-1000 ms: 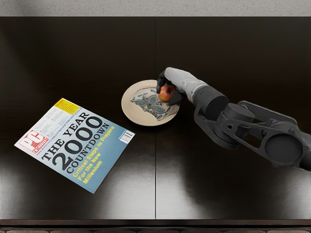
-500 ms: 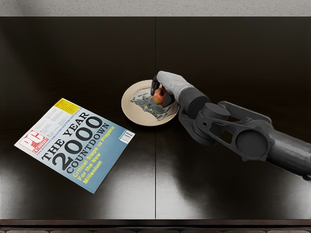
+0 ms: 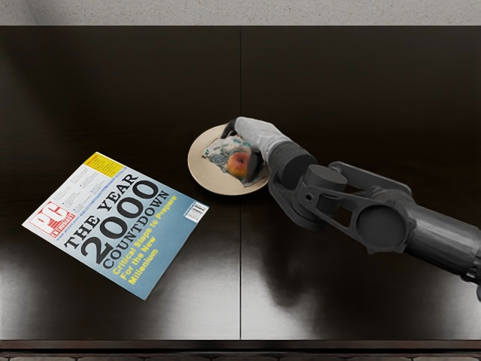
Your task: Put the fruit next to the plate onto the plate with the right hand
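Fruit [image 3: 240, 163]: reddish-orange, inside the plate [image 3: 200, 171], on the right part of its patterned centre. Can't confirm whether it's resting on the plate or just above it.

Right robot hand [image 3: 248, 140] sits directly over the fruit, covering its upper right side and touching or nearly touching it. Can't tell from this angle whether the robot hand is clamped on the fruit or has let go.

Right arm [image 3: 376, 218] comes in from the right edge, low across the counter [image 3: 338, 75], with the forearm crossing the plate's right rim.

Plate is tan and near the counter's centre.

Magazine [image 3: 116, 223] lies flat to the lower left, a small gap from the plate.
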### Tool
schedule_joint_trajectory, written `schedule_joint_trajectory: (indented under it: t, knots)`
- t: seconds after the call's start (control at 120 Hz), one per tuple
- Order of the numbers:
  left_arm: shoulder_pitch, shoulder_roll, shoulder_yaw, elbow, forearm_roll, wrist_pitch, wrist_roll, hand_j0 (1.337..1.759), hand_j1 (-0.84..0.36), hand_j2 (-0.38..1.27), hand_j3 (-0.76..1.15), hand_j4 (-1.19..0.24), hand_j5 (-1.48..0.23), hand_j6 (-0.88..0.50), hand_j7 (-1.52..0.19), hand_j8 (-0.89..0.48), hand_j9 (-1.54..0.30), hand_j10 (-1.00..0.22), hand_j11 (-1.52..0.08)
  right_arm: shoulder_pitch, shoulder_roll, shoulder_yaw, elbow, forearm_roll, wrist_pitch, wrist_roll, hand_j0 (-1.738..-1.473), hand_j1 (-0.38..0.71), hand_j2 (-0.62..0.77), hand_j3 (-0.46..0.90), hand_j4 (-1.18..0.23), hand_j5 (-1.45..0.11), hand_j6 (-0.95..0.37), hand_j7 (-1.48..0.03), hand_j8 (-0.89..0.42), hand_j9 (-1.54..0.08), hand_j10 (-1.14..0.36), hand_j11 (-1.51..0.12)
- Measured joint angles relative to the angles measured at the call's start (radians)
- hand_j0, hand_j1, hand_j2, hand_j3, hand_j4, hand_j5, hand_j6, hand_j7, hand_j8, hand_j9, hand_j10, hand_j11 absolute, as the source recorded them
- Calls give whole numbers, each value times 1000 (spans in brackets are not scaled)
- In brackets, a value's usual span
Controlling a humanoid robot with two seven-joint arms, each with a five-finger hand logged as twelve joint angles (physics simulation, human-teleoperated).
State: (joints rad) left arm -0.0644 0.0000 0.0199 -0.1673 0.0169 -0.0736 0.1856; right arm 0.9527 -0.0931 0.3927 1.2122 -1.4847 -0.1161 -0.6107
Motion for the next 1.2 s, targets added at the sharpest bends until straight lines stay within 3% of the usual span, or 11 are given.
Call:
schedule_joint_trajectory:
  t: [0.15, 0.358, 0.55, 0.833, 0.983, 1.2]
  knots:
    - [0, 0, 0, 0, 0, 0, 0, 1658, 339, 2, 0, -9, -11, -9, -11, -9, -11, -8, -11, 1, -3, 8, 4, 5, 0, 0, -1657, -200, 34, 0, -166, -235, -112, -223, -101, -239, -155, -241]
    - [0, 0, 0, 0, 0, 0, 0, 1658, 339, 2, 0, -9, -11, -9, -11, -9, -11, -8, -11, 25, -84, 68, 30, 177, 40, 0, -1658, -296, 13, 0, -61, -85, -42, -80, -38, -86, -57, -87]
    - [0, 0, 0, 0, 0, 0, 0, 1658, 339, 2, 0, -9, -11, -9, -11, -9, -11, -8, -11, 32, -188, 172, 69, 382, 204, 0, -1658, -329, 6, 0, -25, -33, -18, -31, -16, -34, -23, -34]
    - [0, 0, 0, 0, 0, 0, 0, 1658, 339, 2, 0, -9, -11, -9, -11, -9, -11, -9, -11, 27, -420, 362, 75, 830, 645, 0, -1658, -344, 2, 0, -7, -8, -6, -8, -5, -9, -6, -9]
    - [0, 0, 0, 0, 0, 0, 0, 1658, 339, 2, 0, -9, -11, -9, -11, -9, -11, -9, -11, 21, -523, 393, 73, 1001, 708, 0, -1658, -347, 1, 0, -4, -4, -3, -4, -3, -4, -3, -4]
    - [0, 0, 1, -4, 0, -2, 0, 1658, 339, 2, 0, -9, -11, -9, -11, -9, -11, -9, -11, -1, -580, 433, 73, 1077, 725, 0, -1658, -349, 1, 0, -2, -2, -2, -1, -1, -1, -1, -1]
